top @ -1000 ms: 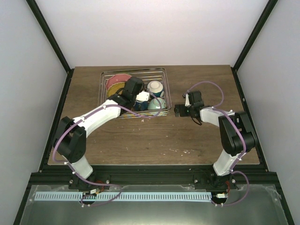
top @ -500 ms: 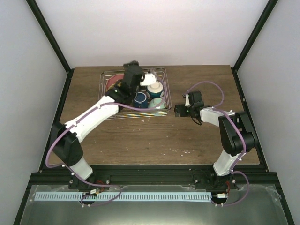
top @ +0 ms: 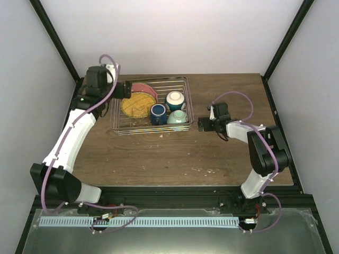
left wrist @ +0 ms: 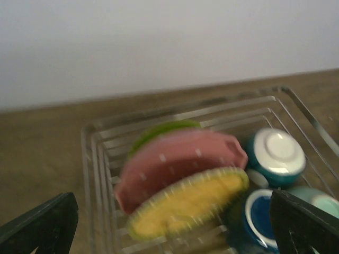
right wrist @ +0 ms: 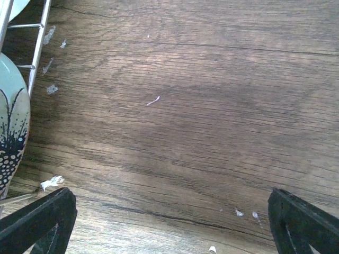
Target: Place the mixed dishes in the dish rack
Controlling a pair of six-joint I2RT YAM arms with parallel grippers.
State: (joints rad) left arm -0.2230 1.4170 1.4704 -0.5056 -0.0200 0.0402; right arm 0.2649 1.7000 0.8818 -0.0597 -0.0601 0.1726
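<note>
The dish rack point(top: 184, 87) stands at the back of the table. In it a pink plate point(top: 144, 88) and a yellow plate with a lime-green rim point(top: 135, 105) stand on edge. Beside them are a dark blue mug point(top: 158, 113), an upturned bowl with a cream base point(top: 175, 99) and a mint bowl point(top: 178, 117). My left gripper point(top: 126, 89) hovers open at the rack's left edge, holding nothing. Its wrist view, blurred, shows the pink plate point(left wrist: 180, 159), yellow plate point(left wrist: 185, 203), mug point(left wrist: 260, 214) and rack point(left wrist: 92, 159). My right gripper point(top: 202, 125) is open and empty over bare wood just right of the rack.
In the right wrist view the mint bowl's patterned side point(right wrist: 10, 132) and a rack wire point(right wrist: 38, 47) sit at the left edge, with small white crumbs point(right wrist: 52, 182) on the wood. Bare table lies in front of the rack and to its right.
My left gripper opened, leaving the mug in the rack, then rose and swung back to the rack's left edge. The right arm has not moved.
</note>
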